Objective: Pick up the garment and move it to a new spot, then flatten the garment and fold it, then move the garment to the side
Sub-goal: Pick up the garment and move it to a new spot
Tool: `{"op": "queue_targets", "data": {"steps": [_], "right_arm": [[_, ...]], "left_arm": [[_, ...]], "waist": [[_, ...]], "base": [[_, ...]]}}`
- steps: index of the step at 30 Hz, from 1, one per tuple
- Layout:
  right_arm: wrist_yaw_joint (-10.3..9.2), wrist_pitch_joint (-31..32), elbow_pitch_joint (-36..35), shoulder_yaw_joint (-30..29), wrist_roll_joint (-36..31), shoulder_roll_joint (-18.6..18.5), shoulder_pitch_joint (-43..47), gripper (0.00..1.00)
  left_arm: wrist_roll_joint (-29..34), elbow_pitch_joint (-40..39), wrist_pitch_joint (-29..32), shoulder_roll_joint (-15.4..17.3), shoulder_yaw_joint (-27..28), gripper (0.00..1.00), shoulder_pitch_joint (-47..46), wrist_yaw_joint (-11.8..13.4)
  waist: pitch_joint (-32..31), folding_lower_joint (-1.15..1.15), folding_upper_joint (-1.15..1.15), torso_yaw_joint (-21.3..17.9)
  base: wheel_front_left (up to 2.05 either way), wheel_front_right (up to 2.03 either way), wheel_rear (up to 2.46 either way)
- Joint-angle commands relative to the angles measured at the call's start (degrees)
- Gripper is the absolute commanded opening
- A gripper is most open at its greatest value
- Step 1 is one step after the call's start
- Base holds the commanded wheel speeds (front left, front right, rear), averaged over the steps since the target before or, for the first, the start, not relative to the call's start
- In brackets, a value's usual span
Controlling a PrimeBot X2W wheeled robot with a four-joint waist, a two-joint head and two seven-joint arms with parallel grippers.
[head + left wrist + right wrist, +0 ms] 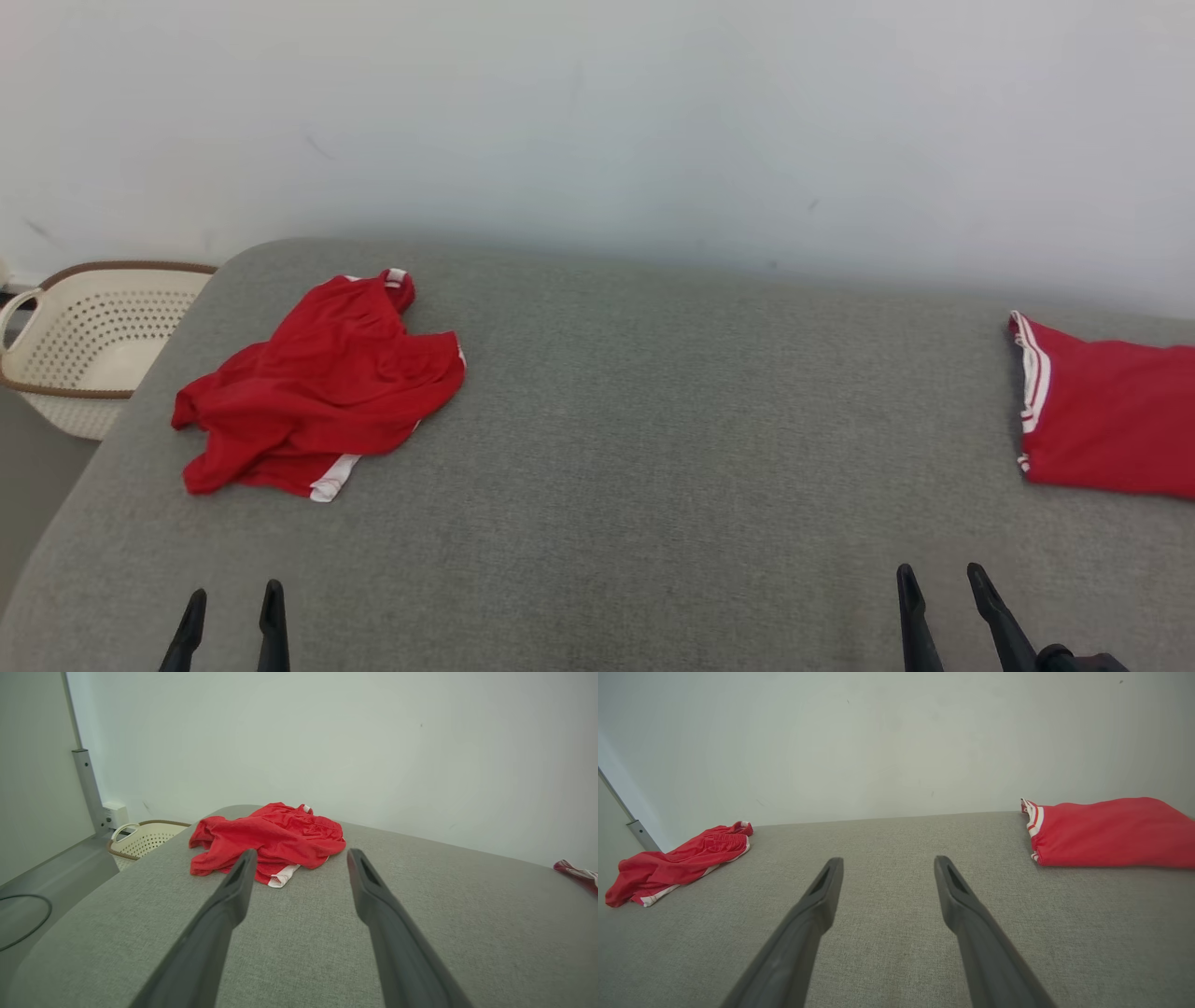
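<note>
Reach for the crumpled red fabric garment with white trim [317, 383], heaped near the far-left corner of the grey cloth surface [653, 448]. With left gripper [235, 590] and right gripper [938, 567] both splayed and empty, pinch a raised fold, lift clear — no dragging.

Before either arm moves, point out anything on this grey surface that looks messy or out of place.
The crumpled red garment at the left lies bunched in a heap, white trim poking out. The other red garment at the right lies flat. Nothing looks spilled or damaged.

Crumpled red garment [317, 383] left on grey surface [653, 448], folded red garment [1111, 420] far right
</note>
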Motion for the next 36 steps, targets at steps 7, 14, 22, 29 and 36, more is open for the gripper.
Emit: {"op": "queue_targets", "data": {"steps": [7, 14, 22, 29, 36], "right_arm": [[0.04, -0.58, 0.92, 0.65, 0.91, 0.12, -1.06, 1.0], [0.04, -1.2, 2.23, 1.85, 1.4, 0.64, -2.25, 1.0], [0.04, -1.85, 3.19, 1.95, 1.69, 0.98, -2.62, 1.0], [0.04, -2.12, 3.58, 2.41, 1.57, 1.34, -2.66, 1.0], [0.03, -1.84, 3.78, 3.09, 1.67, 1.36, -3.56, 1.0]], "left_arm": [[0.28, -0.85, 0.73, 0.63, 0.51, 1.0, 0.69, 1.15], [0.39, -1.04, 1.33, 1.2, 0.89, 1.0, 0.63, 2.07], [-0.05, -2.0, 1.81, 1.68, 1.61, 1.0, 0.93, 2.88], [-0.35, -1.82, 1.58, 1.85, 1.78, 1.0, 0.54, 3.09], [-1.44, -0.91, 1.31, 1.69, 2.42, 1.0, -0.73, 3.45]], "waist": [[0.2, 0.0, -0.01, 8.61], [0.21, 0.0, -0.01, 12.98], [0.05, 0.0, -0.01, 15.08], [-0.01, 0.0, -0.01, 16.35], [0.4, 0.0, -0.01, 15.63]], "base": [[0.0, 0.0, 0.0], [0.0, 0.0, 0.0], [0.0, 0.0, 0.0], [0.0, 0.0, 0.0], [0.0, 0.0, 0.0]]}}
